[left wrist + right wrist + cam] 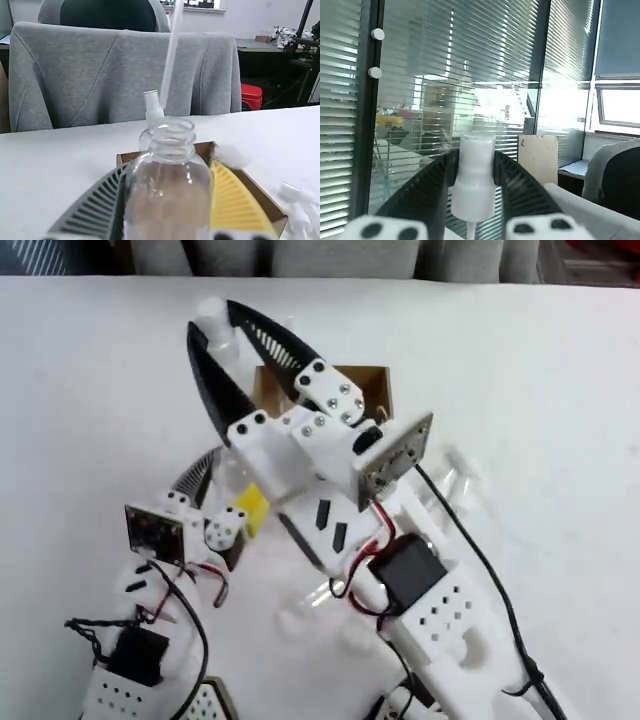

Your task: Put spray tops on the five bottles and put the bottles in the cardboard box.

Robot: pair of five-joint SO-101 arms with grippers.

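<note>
My left gripper (170, 170) is shut on a clear bottle (169, 195), held upright between its grey and yellow fingers with the neck open. In the high view this gripper (228, 490) sits low at the left, in front of the cardboard box (372, 386). My right gripper (212, 322) is raised above it, its black fingers shut on a white spray top (211, 311); the same spray top (474, 180) stands between the fingers (427, 192) in the right wrist view. A thin white tube (170, 50) slants down to just behind the bottle's neck.
The cardboard box (252, 187) lies right behind the held bottle. Another bottle with a white top (151, 102) stands just beyond it. Loose clear parts (455, 475) lie on the white table right of the right arm, and more (297, 202) by the box. A grey chair (90, 75) stands past the table's far edge.
</note>
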